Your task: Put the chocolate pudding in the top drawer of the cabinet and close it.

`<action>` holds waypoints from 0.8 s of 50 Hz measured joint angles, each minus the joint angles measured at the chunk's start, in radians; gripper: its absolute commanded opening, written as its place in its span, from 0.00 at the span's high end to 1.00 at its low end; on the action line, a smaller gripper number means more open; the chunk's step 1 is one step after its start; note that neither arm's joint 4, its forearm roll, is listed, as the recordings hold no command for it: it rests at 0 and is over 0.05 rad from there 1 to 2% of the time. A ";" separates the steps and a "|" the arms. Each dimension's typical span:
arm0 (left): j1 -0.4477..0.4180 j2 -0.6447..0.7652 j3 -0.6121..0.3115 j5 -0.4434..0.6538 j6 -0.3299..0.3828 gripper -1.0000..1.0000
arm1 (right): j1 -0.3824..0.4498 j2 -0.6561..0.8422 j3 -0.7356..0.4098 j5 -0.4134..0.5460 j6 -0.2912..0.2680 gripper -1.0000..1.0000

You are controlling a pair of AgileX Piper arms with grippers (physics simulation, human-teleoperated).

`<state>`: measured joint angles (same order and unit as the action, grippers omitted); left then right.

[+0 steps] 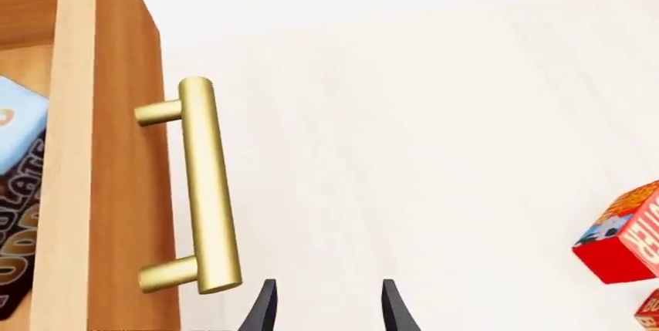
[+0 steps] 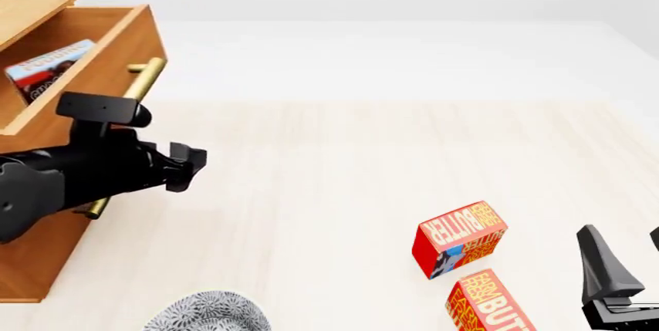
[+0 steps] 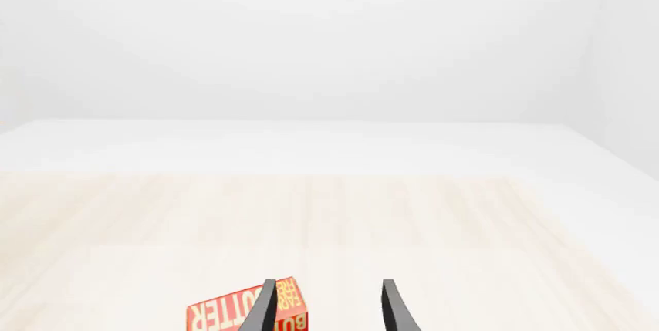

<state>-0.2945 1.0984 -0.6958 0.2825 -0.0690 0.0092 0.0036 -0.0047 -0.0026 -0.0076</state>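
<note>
Patterned bowl point(image 2: 211, 314) is sitting at the counter's point(image 2: 340, 169) near edge. Left hand point(image 1: 326, 309), fingers apart and empty, is hovering beside the open top drawer's point(image 2: 122, 52) handle point(image 1: 209, 184); bare counter is stretching rightward.

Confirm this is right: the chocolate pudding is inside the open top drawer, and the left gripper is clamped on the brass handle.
Not quite. The chocolate pudding does lie inside the open top drawer, but the left gripper is not clamped on the brass handle. The left wrist view shows its fingers apart, holding nothing, beside the handle.
</note>
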 measured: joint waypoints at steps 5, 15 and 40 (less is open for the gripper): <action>0.026 -0.004 -0.001 0.002 0.007 0.00 | 0.000 0.000 0.000 0.000 0.000 0.00; 0.064 0.010 0.009 -0.020 0.008 0.00 | 0.000 0.000 0.000 0.000 0.000 0.00; 0.190 0.020 0.008 -0.036 0.005 0.00 | 0.000 0.000 0.000 0.000 0.000 0.00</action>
<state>-0.1044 1.1180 -0.6882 0.2464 -0.0642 0.0092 0.0038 -0.0042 -0.0031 -0.0077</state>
